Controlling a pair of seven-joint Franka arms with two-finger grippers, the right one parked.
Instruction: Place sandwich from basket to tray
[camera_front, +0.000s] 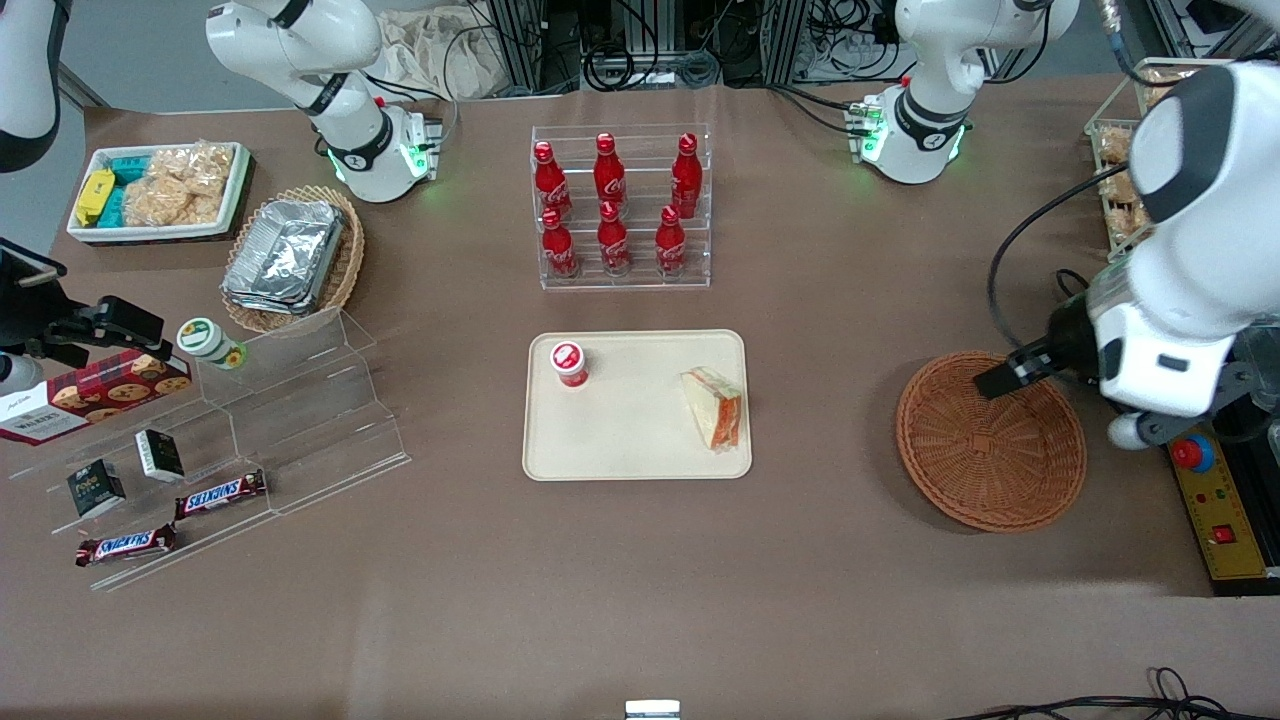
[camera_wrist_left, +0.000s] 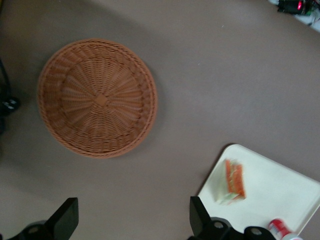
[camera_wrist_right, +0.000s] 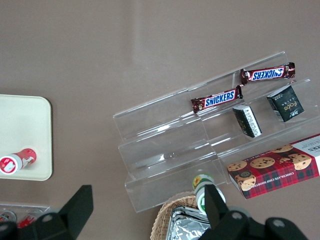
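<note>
The sandwich (camera_front: 714, 407), a pale bread wedge with an orange-red filling edge, lies on the beige tray (camera_front: 640, 440), near the tray's edge toward the working arm's end; it shows on the tray (camera_wrist_left: 280, 190) as the sandwich (camera_wrist_left: 231, 180) in the left wrist view too. The round reddish-brown wicker basket (camera_front: 990, 440) stands empty on the table, also seen as the basket (camera_wrist_left: 97, 97) from the wrist. My left gripper (camera_front: 1005, 378) hangs high above the basket's rim, open, with nothing between its fingers (camera_wrist_left: 65, 218).
A small red-capped bottle (camera_front: 569, 363) stands on the tray. A clear rack of red cola bottles (camera_front: 620, 205) stands farther from the camera than the tray. Toward the parked arm's end are a stepped acrylic stand (camera_front: 240, 440), a foil-container basket (camera_front: 295, 255) and a snack bin (camera_front: 160, 190).
</note>
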